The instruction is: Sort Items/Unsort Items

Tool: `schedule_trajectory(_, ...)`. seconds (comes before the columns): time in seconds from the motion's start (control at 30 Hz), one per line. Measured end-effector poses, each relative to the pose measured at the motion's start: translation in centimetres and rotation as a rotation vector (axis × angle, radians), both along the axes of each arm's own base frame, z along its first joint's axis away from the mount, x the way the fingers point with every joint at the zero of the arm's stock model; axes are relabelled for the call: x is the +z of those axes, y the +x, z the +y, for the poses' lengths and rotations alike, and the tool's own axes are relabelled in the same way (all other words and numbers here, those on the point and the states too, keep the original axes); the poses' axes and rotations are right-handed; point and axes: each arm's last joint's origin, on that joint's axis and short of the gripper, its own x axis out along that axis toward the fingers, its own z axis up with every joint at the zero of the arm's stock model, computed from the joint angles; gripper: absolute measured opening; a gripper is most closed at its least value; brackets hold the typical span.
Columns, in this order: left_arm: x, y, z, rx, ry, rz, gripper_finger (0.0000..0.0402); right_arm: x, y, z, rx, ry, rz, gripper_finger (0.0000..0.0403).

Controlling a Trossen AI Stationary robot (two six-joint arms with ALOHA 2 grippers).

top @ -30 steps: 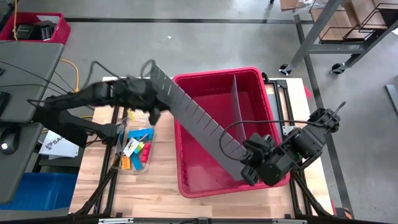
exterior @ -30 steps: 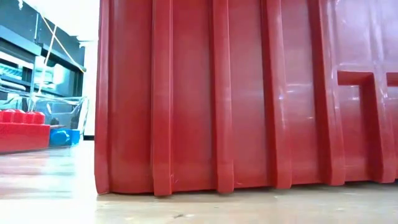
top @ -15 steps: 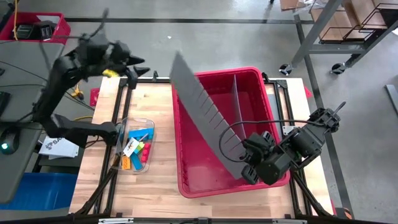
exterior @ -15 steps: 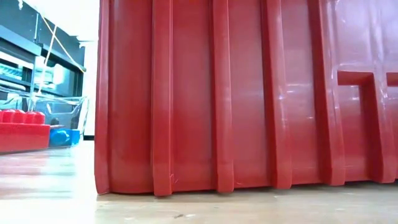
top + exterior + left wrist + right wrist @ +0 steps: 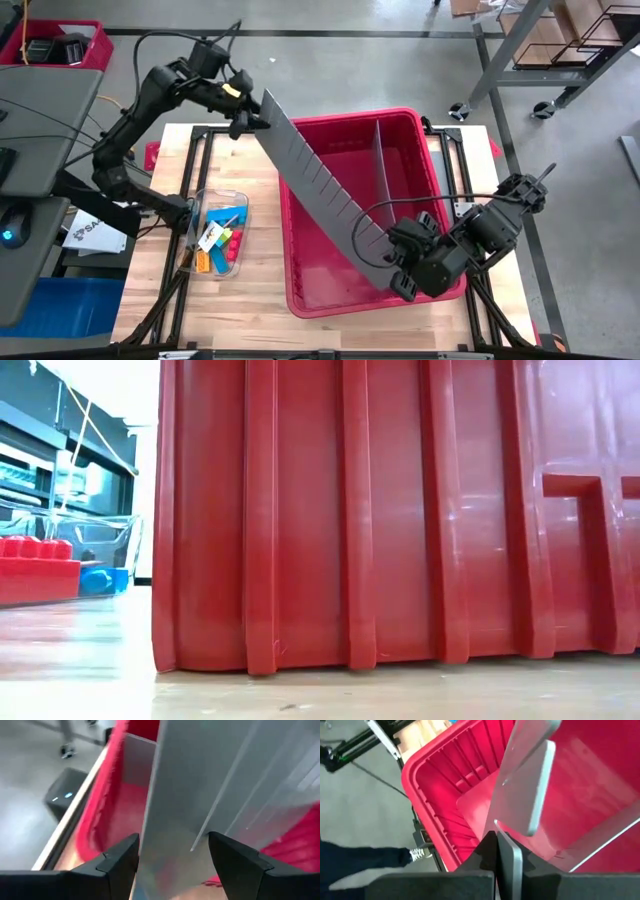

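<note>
A long grey slotted divider panel (image 5: 320,185) slants up out of the big red bin (image 5: 420,130) toward the far left. My right gripper (image 5: 398,268) is shut on its lower end inside the bin. My left gripper (image 5: 252,118) is open at the panel's raised upper end (image 5: 268,100), and the panel (image 5: 225,780) shows just beyond its spread fingers. The items, orange, blue, red and green pieces, lie in a clear tray (image 5: 215,240) left of the bin. My right gripper pinches the panel's lower end (image 5: 512,827) between its two shut fingers, slanting down into the bin. The panel rises from the hold, tilted toward the far left, its upper end high over the bin's rim. My left gripper: I cannot tell whether its fingers touch the panel.
A fixed grey divider (image 5: 382,165) splits the bin lengthwise. In the low view the bin's ribbed wall (image 5: 400,510) fills most of the picture, with red blocks (image 5: 35,565) and the clear tray (image 5: 100,540) to its left. Bare wood lies near the tray.
My left gripper has opened and let go of the panel's upper part, swung up and toward the far left edge, then come back to the panel's top end. The panel stood steeper for a moment and now leans left again. Its lower end has stayed in my right gripper.
</note>
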Motion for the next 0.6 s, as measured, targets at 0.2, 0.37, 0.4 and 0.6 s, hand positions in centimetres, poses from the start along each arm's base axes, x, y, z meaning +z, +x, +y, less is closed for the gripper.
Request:
schedule_trajectory(0.2,0.2,-0.2,-0.3,-0.136,-0.072,-0.095,0.0233,0.1,-0.2,0.2,0.057,-0.025,-0.001,0.0000)
schedule_trajectory(0.37,0.2,-0.4,-0.6,-0.206,-0.127,-0.142,0.0201,0.3,-0.3,0.1,0.075,-0.028,-0.008,0.0000)
schedule_trajectory(0.4,0.2,-0.4,-0.6,-0.222,-0.106,-0.146,0.0184,0.3,-0.4,0.1,0.065,-0.021,-0.008,0.0000)
schedule_trajectory(0.6,0.7,0.7,0.3,-0.288,0.091,-0.226,0.0018,0.9,-1.1,-0.1,-0.002,0.088,-0.011,0.0000)
